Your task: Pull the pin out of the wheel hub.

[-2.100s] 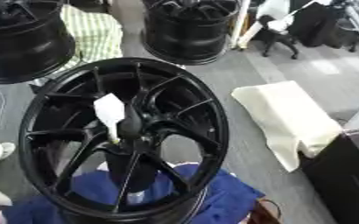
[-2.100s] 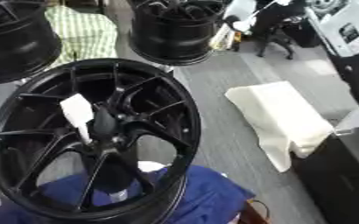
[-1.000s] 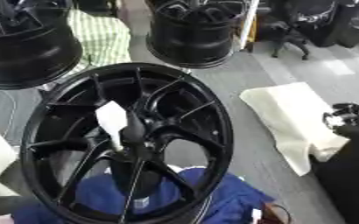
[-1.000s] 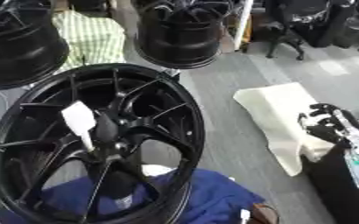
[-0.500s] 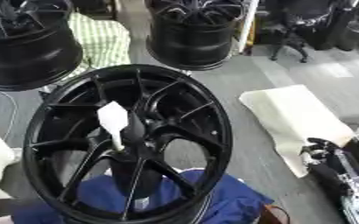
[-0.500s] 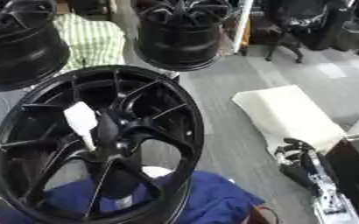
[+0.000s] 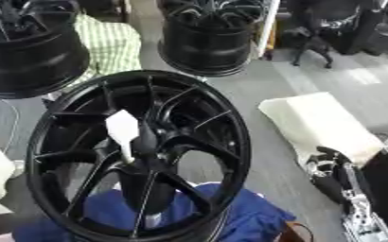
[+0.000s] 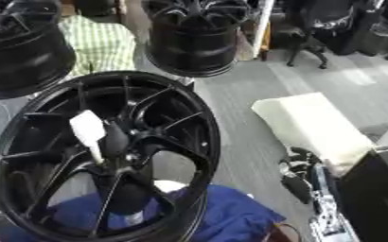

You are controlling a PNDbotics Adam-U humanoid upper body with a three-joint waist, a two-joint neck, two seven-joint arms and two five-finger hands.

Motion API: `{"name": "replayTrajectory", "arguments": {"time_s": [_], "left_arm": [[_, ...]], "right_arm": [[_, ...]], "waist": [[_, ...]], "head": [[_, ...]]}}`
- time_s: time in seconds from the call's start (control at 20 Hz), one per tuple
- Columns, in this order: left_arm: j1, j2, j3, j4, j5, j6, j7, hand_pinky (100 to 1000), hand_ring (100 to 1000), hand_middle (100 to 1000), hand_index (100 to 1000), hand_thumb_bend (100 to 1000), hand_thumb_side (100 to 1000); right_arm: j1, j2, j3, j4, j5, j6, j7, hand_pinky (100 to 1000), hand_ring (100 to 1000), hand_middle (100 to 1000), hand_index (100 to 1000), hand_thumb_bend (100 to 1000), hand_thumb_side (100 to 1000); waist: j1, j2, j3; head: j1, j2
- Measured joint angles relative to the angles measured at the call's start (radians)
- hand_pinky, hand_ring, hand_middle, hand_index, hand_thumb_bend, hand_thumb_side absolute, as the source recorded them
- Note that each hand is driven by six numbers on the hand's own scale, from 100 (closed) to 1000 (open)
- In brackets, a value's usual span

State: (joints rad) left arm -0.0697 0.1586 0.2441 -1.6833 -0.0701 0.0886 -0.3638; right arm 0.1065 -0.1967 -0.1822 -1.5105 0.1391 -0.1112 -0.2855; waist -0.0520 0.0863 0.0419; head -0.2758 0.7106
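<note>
The pin (image 7: 124, 133), white with a flat paddle-like top, stands in the centre of the wheel hub (image 7: 139, 151), a black spoked wheel that fills the middle of both views and leans over a blue cloth (image 7: 230, 217). Nothing touches the pin. To the right of the wheel hub, low in the view, the robot's right hand (image 8: 301, 177) shows, dark with silver parts; it has come further in and closer to the wheel hub than half a second ago, when it sat nearer the right edge. Its fingers look loosely curled with nothing between them, though the blur makes that hard to confirm. A cream foam pad (image 7: 317, 125) lies on the grey floor just beyond the hand. Behind the wheel hub stand two more black wheels (image 7: 210, 40), with a green checked cloth (image 7: 110, 45) between them. The left hand is in neither view. The pin and the wheel hub sit as they did before.
</note>
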Motion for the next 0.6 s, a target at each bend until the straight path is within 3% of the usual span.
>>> {"name": "replayTrajectory", "arguments": {"time_s": [0.35, 0.6], "left_arm": [[0.000, 0.000, 0.000, 0.000, 0.000, -0.002, -0.003, 456, 910, 620, 771, 160, 527], [0.000, 0.000, -0.004, 0.000, 0.000, -0.002, -0.005, 457, 910, 620, 771, 159, 528]], "right_arm": [[-0.001, 0.000, 0.059, 0.021, 0.018, 0.004, -0.138, 534, 531, 622, 795, 100, 265], [-0.004, 0.000, 0.084, 0.031, 0.030, 0.003, -0.188, 534, 531, 623, 796, 100, 266]], "waist": [[0.001, 0.001, 0.003], [0.001, 0.001, 0.003]], "head": [[0.000, 0.002], [0.001, 0.008]]}}
